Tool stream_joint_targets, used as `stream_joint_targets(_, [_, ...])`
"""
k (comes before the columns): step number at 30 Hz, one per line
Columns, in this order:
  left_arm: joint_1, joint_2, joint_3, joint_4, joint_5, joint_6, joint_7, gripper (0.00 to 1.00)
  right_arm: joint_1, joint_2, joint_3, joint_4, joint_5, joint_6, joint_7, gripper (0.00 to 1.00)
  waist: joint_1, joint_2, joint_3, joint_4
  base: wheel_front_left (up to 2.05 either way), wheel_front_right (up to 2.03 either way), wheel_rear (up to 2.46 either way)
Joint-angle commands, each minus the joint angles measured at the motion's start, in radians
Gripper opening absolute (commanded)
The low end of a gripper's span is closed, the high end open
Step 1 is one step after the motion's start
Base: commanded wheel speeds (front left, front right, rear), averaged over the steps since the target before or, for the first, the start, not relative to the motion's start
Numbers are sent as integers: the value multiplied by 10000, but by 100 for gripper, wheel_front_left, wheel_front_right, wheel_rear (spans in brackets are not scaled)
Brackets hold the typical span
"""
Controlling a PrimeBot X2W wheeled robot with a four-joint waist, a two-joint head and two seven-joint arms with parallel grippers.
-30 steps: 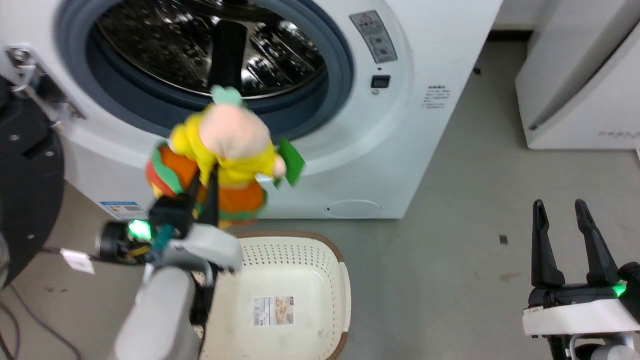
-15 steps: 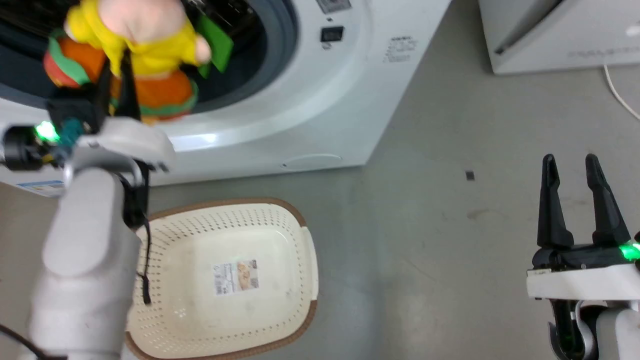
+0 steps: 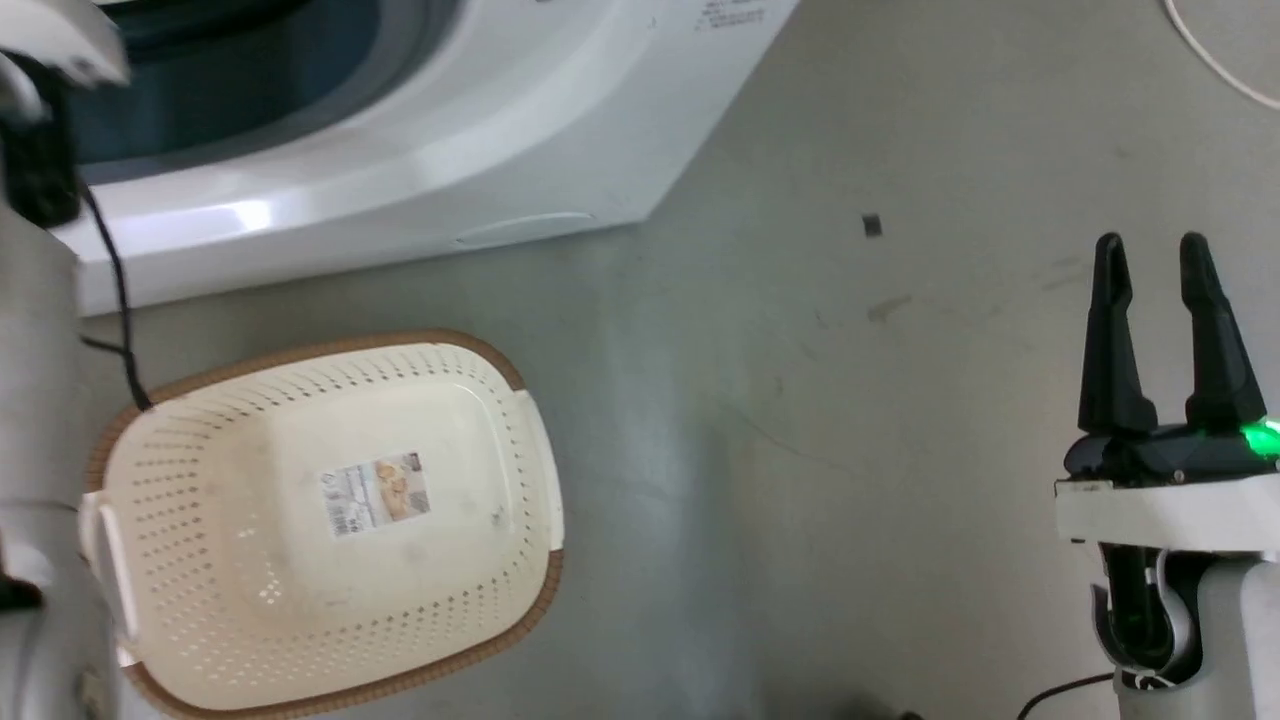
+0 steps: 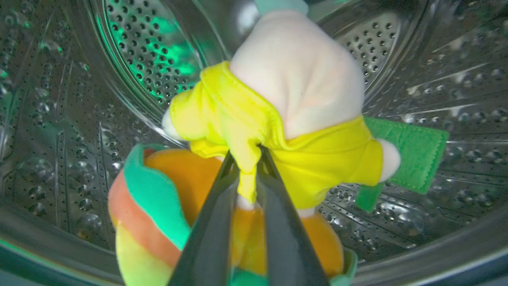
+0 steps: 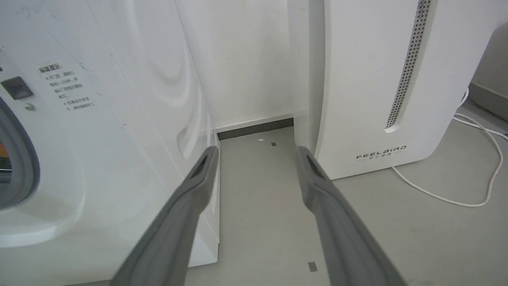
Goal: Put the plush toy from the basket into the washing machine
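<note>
Where the left gripper (image 4: pixel 248 159) reaches into the washing machine (image 3: pixel 420 190), its two dark fingers are pinched almost together on a fold of the yellow top of the plush toy (image 4: pixel 301 75). Only that thin strip of cloth lies between them. The toy's peach-pink head sits just beyond the fingertips. Its orange-red and green striped parts bulge to the fingers' left and down around their bases, and a green felt tag (image 4: pixel 408 155) juts out to their right. The perforated steel drum (image 4: pixel 59 119) curves around the gripper and toy on every side, and the toy is held clear of its wall.

The right gripper (image 3: pixel 1150 250) is empty, its fingers spread with a clear gap between them above the grey floor (image 3: pixel 800 450). The washing machine's white front stands to its left. Ahead and to its right is the FEELBIRD appliance (image 5: pixel 357 79), with a white cable (image 5: pixel 476 190) looping on the floor beside it. Well to this gripper's left, the basket (image 3: pixel 480 570) rests on the floor just before the machine, a paper label (image 3: pixel 375 493) on its bottom.
</note>
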Motion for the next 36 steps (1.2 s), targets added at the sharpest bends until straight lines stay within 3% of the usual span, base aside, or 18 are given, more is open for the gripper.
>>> stream_joint_targets(1, [-505,231,129,282,-63,-19,-55,0,-206,-4,25,-64,91,-7,-44,100,-1,0,393,-326,0,0,0])
stream_joint_targets(14, [-2465,936,161,2148,-62,-25,-55,0,-453,-4,298,-1,377,-7,-44,100,-1,0,916,-642,0,0,0])
stream_joint_targets(15, [-2523,948,129,2278,-41,-14,-55,44,-464,-4,306,1,381,-7,-44,100,-1,0,920,-642,0,0,0])
stream_joint_targets(16, [-2571,939,144,2476,-82,-15,-49,100,-467,-4,312,4,383,-7,-44,100,-1,0,915,-641,0,0,0])
stream_joint_targets(26, [-2335,859,-77,2842,-59,-252,-53,100,-381,-4,317,47,241,-7,-44,100,-1,0,552,-498,0,0,0])
stream_joint_targets(36, [-287,369,147,1852,-235,-152,-54,100,-34,-4,237,69,-267,-7,-44,100,-1,0,-636,-86,0,0,0])
